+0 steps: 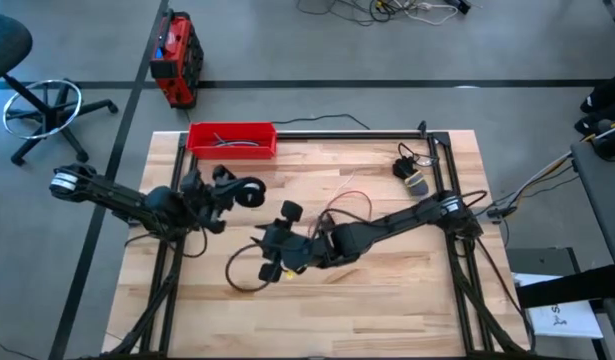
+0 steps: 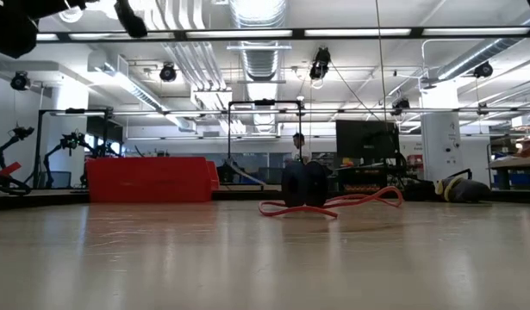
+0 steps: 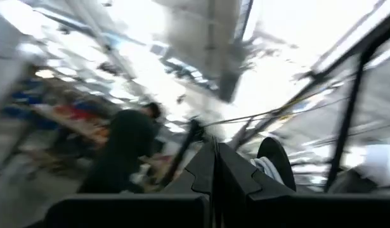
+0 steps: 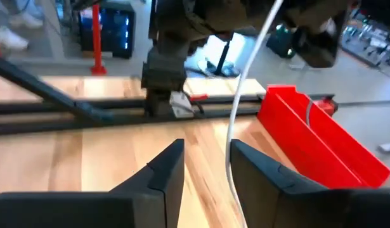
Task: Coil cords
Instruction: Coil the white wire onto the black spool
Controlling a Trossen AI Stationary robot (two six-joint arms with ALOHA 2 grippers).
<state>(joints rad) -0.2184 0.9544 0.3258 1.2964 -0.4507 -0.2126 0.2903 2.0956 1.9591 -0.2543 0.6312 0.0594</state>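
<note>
Right gripper point(image 4: 207, 168) around white cord point(image 4: 245, 82)

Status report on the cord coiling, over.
Left tool shut, raised over the table's left. Right tool open, white cord running between its fingers. Red cord loose on table. Nothing blocking.

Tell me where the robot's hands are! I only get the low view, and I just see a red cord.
Observer: The right gripper is near the middle of the table, the left gripper over the table's left.
Operator: Is the right one open?
Observer: Yes, and a white cord hangs between its fingers.
Operator: And the left one?
Observer: It is shut and points up at the ceiling.
</note>
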